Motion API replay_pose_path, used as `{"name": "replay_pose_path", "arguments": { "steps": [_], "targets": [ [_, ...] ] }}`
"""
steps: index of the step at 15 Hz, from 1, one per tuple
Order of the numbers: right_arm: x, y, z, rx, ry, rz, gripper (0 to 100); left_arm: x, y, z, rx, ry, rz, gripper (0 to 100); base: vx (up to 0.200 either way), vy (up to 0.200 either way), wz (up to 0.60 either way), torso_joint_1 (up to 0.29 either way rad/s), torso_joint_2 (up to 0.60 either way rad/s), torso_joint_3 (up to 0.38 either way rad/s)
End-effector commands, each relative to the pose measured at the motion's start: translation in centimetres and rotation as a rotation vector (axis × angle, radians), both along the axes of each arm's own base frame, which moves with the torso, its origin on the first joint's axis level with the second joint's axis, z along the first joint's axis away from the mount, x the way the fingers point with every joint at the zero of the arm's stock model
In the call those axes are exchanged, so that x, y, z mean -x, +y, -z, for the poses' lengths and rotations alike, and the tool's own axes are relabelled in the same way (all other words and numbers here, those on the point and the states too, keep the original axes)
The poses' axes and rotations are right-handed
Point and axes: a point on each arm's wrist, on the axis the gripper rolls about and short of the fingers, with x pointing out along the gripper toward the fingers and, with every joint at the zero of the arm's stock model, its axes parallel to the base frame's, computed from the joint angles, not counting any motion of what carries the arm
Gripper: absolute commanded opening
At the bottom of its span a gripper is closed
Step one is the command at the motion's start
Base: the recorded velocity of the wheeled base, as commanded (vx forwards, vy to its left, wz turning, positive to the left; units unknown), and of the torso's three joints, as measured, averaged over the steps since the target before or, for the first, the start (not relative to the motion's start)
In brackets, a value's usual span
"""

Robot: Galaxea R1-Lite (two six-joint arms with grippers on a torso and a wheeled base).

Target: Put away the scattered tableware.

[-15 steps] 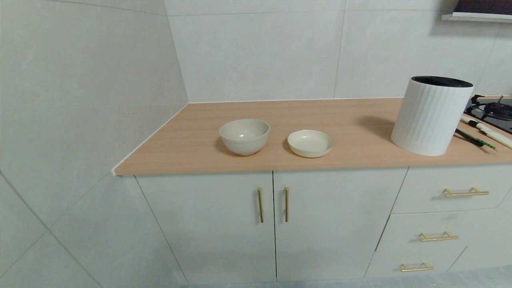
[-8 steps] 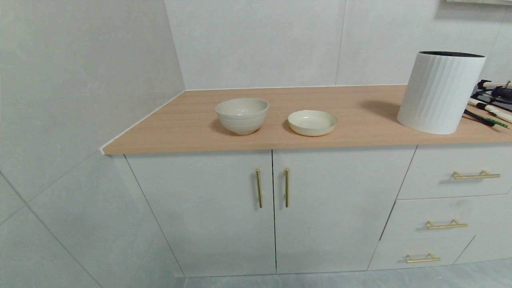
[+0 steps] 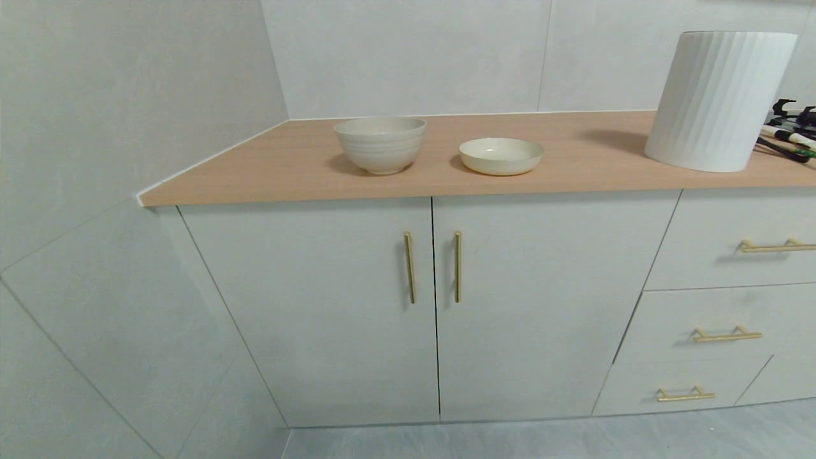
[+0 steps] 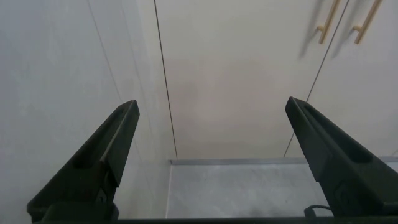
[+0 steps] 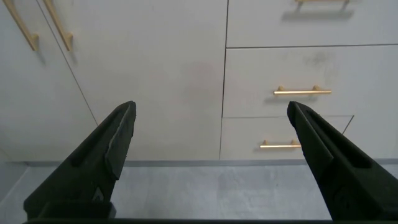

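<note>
Deep bowl (image 3: 380, 143) and shallow dish (image 3: 501, 155) stand upright on the countertop (image 3: 593, 172), with the bowl at the dish's 9 o'clock, near it but apart. A white ribbed canister (image 3: 720, 102) stands well off at the dish's 3 o'clock. The double cabinet doors (image 3: 319, 306) are shut, and their paired brass handles (image 3: 410, 266) are at 6 o'clock below the gap between the two pieces.

Left gripper (image 4: 211, 104) and right gripper (image 5: 211, 106) sit low, facing the cabinet fronts. Both have their jaws spread wide and hold nothing.

Judgement: the arms are at door height because the cupboard likely has to be opened before any tableware is lifted.
</note>
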Motion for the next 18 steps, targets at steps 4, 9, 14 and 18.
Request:
{"name": "replay_pose_path", "arguments": {
  "steps": [4, 9, 14, 18],
  "targets": [
    [0.0, 0.0, 0.0, -0.001, 0.0, -0.001, 100, 0.0, 0.0, 0.0, 0.001, 0.0, -0.001, 100, 0.0, 0.0, 0.0, -0.015, 0.05, 0.037],
    [0.0, 0.0, 0.0, 0.001, 0.0, -0.001, 100, 0.0, 0.0, -0.02, 0.001, -0.002, -0.001, 100, 0.0, 0.0, 0.0, 0.0, 0.0, 0.0],
    [0.0, 0.0, 0.0, 0.001, 0.0, -0.001, 100, 0.0, 0.0, -0.02, 0.001, -0.002, -0.001, 100, 0.0, 0.0, 0.24, 0.001, 0.0, 0.002],
    [0.0, 0.0, 0.0, 0.001, 0.0, -0.001, 100, 0.0, 0.0, -0.02, 0.001, -0.002, -0.001, 100, 0.0, 0.0, 0.15, 0.001, 0.0, 0.002]
  ]
}}
